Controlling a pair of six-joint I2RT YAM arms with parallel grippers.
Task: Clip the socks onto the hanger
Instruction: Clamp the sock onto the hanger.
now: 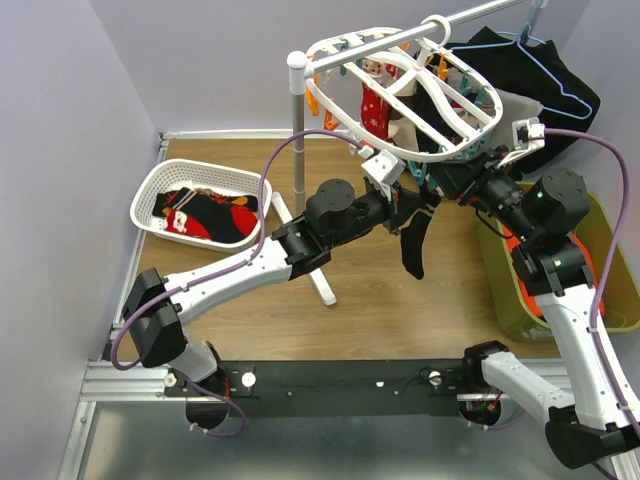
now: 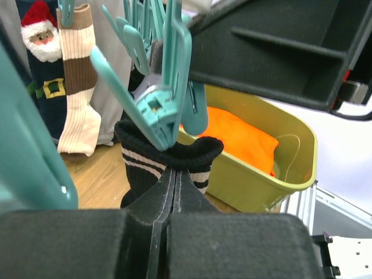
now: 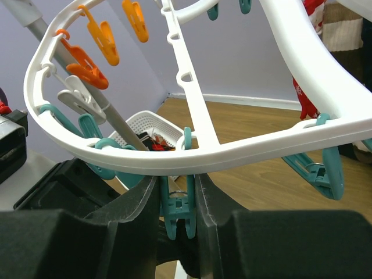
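Observation:
The white oval hanger (image 1: 470,100) hangs from a rail, with teal and orange clips. My left gripper (image 1: 408,208) is shut on the striped cuff of a black sock (image 1: 413,245) that dangles under the hanger. In the left wrist view my gripper (image 2: 174,171) pinches that cuff (image 2: 168,152) and a teal clip (image 2: 165,110) meets its top edge. My right gripper (image 3: 180,186) sits under the hanger rim (image 3: 192,157), its fingers pressed on both sides of a teal clip (image 3: 185,206). A Santa sock (image 2: 43,35) and a brown-striped sock (image 2: 78,87) hang clipped.
A white lattice basket (image 1: 160,195) holds several more socks (image 1: 205,215) at the left. An olive bin (image 1: 520,310) with an orange cloth (image 2: 238,136) stands at the right. The stand pole (image 1: 297,150) rises at centre. A black garment (image 1: 530,70) hangs on a blue wire hanger (image 1: 560,80).

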